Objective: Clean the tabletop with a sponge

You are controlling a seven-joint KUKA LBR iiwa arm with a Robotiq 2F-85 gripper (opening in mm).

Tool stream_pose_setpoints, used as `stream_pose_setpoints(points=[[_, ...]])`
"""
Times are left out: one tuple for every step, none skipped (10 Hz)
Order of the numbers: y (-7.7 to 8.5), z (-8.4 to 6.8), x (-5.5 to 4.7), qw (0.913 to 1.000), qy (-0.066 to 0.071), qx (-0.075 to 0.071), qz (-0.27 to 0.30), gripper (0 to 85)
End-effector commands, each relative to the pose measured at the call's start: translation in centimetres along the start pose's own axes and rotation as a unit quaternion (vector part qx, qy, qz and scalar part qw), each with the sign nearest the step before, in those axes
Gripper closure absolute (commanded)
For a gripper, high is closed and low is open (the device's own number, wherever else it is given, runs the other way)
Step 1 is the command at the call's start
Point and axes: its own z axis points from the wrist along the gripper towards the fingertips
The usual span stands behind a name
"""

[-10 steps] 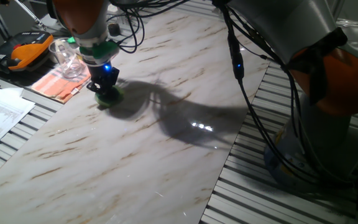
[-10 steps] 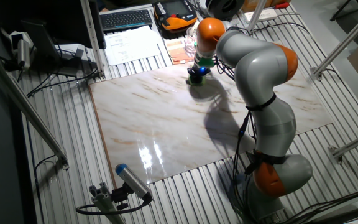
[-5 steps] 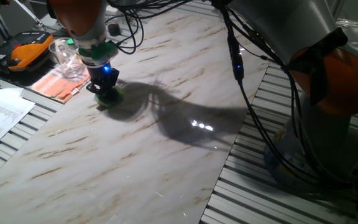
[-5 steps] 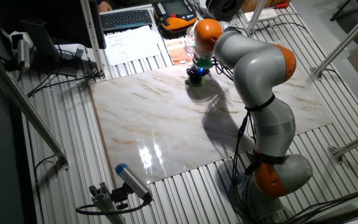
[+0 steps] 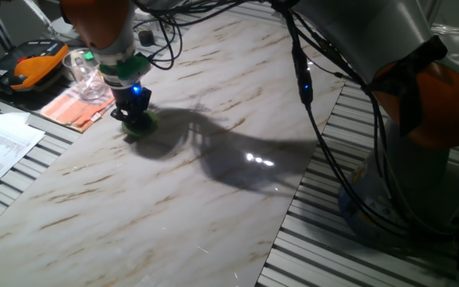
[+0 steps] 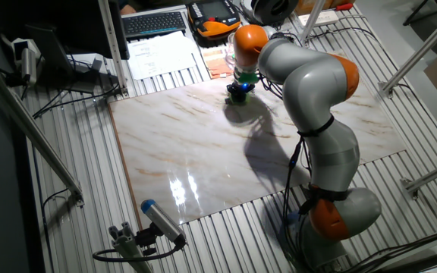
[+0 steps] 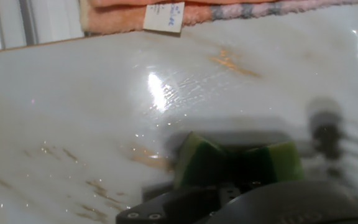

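So the gripper (image 5: 136, 116) is pinched down on the sponge (image 5: 143, 125), pressing it flat on the tabletop (image 5: 213, 191) near the slab's edge. In the hand view the sponge (image 7: 235, 163) sticks out green from under the dark gripper body, sitting right on the glossy marble, with a bright glare spot just beyond it. Past the sponge, right off that edge of the tabletop, there's an orange cloth (image 7: 229, 11) with a white tag (image 7: 164, 17) lying on the grey slats. From the fixed views, a clear glass mug (image 5: 86, 73) sits on that cloth just beyond the sponge, and further out from it there's an orange and black pendant (image 5: 26, 68), plus papers (image 6: 161, 51) and a keyboard (image 6: 155, 23).
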Motion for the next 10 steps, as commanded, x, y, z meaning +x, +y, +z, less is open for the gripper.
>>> stream_pose_setpoints(points=[[-0.02, 0.04, 0.04, 0.9994, -0.007, 0.004, -0.032, 85.0], [-0.02, 0.04, 0.04, 0.9993, -0.006, 0.014, -0.035, 85.0], [-0.02, 0.04, 0.04, 0.9992, 0.003, 0.004, -0.039, 85.0], [-0.02, 0.04, 0.04, 0.9991, 0.006, 0.006, -0.041, 85.0], [-0.02, 0.04, 0.04, 0.9992, 0.013, 0.004, -0.038, 85.0], [-0.02, 0.04, 0.04, 0.9992, 0.018, -0.007, -0.034, 85.0], [-0.02, 0.04, 0.04, 0.9993, 0.018, -0.009, -0.032, 85.0], [-0.02, 0.04, 0.04, 0.9994, 0.018, -0.009, -0.028, 85.0], [-0.02, 0.04, 0.04, 0.9994, 0.019, -0.013, -0.024, 85.0], [-0.02, 0.04, 0.04, 0.9993, 0.018, -0.024, -0.02, 85.0]])
